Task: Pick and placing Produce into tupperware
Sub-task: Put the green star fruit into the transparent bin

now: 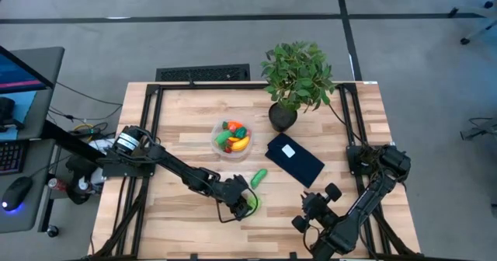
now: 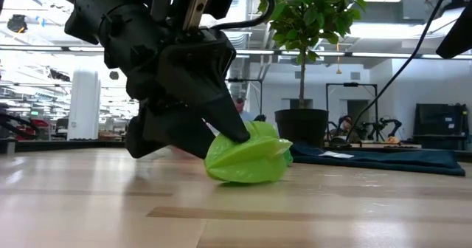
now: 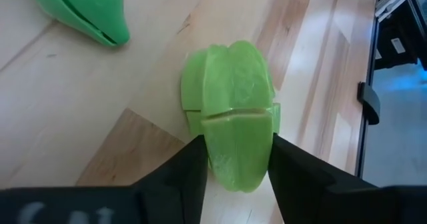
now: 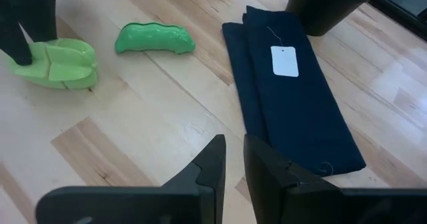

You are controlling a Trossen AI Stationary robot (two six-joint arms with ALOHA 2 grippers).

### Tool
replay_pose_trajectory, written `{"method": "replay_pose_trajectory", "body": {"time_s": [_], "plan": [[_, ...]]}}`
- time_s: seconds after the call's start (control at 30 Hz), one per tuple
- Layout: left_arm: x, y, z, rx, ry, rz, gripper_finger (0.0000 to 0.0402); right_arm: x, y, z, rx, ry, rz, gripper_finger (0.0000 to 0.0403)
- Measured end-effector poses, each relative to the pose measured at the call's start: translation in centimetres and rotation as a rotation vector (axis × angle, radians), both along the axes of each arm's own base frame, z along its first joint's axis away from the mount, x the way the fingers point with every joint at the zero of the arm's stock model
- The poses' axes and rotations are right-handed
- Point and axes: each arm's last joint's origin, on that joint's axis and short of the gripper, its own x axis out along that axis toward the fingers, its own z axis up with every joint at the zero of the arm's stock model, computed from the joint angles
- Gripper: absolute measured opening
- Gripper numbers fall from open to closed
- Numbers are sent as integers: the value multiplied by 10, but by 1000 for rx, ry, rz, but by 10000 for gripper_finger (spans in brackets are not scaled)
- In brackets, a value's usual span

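Observation:
A light green toy pepper (image 3: pixel 230 111) lies on its side on the wooden table, near the front middle (image 1: pixel 251 203). My left gripper (image 3: pixel 237 159) is shut on it. A darker green pod-shaped vegetable (image 1: pixel 258 176) lies on the table just behind the pepper. The round clear tupperware (image 1: pixel 218 143) stands at the table's middle, with several small produce pieces (image 1: pixel 234 133) inside. My right gripper (image 4: pixel 235 159) hovers shut above the table's front right (image 1: pixel 311 214) and holds nothing. My left gripper pinches the pepper between its two fingers, one on each long side (image 3: pixel 215 159), at the end of the pepper nearest the wrist. The fingers (image 2: pixel 225 119) slant down from the table's left. The pepper's underside (image 2: pixel 243 178) rests on the table.
A folded dark blue cloth (image 1: pixel 295 160) with a white label lies right of the tupperware. A potted leafy plant (image 1: pixel 297 76) stands at the back. Bare wood shows along the table's front and left.

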Motion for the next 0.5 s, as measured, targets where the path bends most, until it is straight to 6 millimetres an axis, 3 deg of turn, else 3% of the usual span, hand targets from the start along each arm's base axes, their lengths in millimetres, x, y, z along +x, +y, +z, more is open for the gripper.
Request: {"method": "replay_pose_trajectory", "body": {"time_s": [0.5], "plan": [[6, -2, 9, -33, -110, 10, 125, 0, 0, 0, 0, 0, 0, 47]]}}
